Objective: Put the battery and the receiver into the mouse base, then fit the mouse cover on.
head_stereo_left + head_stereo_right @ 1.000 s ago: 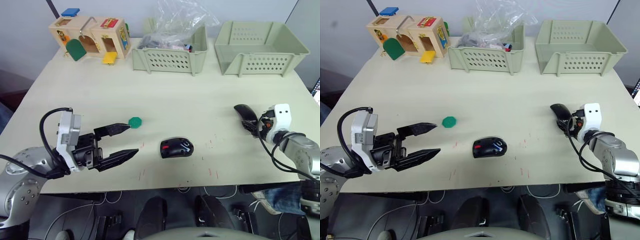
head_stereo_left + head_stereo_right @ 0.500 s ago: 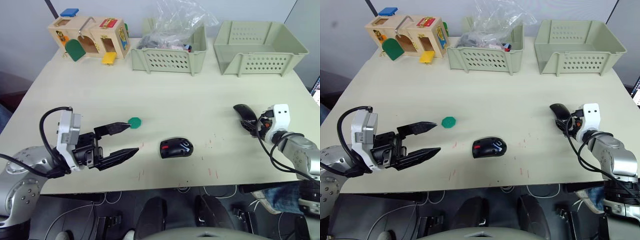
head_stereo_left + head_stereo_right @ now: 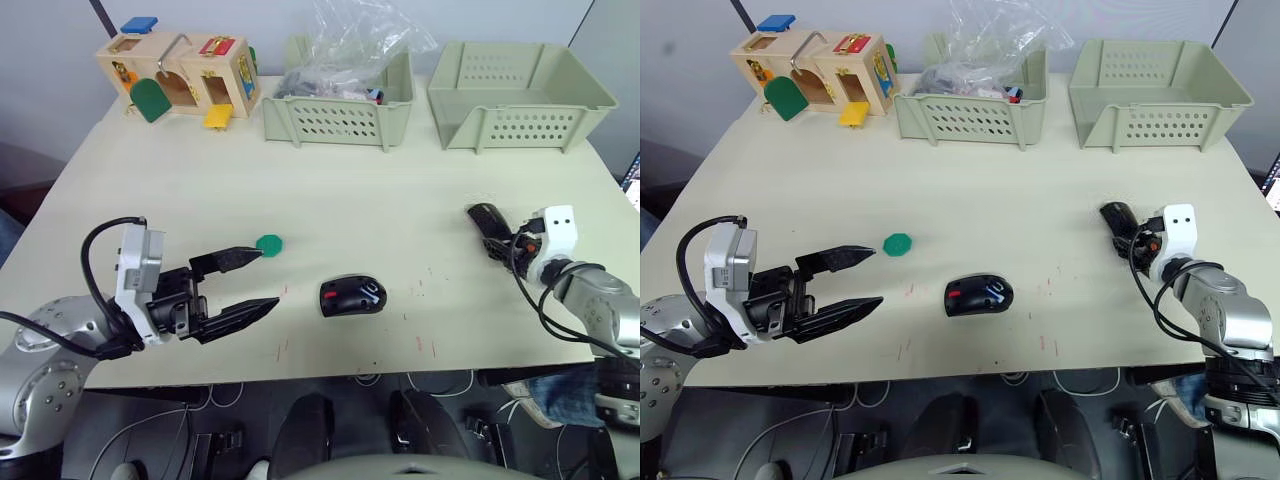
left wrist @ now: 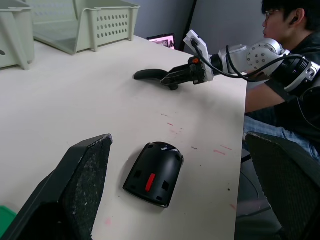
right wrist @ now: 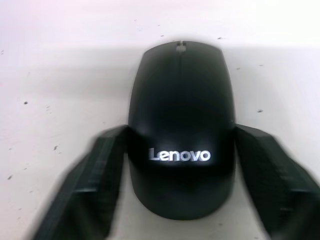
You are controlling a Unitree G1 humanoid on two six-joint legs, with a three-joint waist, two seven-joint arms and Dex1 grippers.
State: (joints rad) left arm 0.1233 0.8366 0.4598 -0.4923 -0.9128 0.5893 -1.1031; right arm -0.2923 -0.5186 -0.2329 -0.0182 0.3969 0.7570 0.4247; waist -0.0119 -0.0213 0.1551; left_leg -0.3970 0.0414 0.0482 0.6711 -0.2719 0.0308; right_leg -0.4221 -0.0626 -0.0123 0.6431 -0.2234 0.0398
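The mouse base lies open near the table's front middle, with a red part showing inside. The mouse cover, a glossy black shell with a grey logo, is at the right. My right gripper is closing on the cover's sides, one finger on each flank. To the left of the base, my left gripper stands open and holds nothing, with the base ahead of its fingers. The battery and the receiver are out of view.
A small green piece lies by my left gripper's far fingertip. Along the table's back stand a wooden lock box, a basket holding a plastic bag and an empty basket. A person sits beyond the right edge.
The mouse cover and my right gripper have shifted slightly toward the far side of the table, and the cover now looks narrower. The left gripper and the mouse base have not moved.
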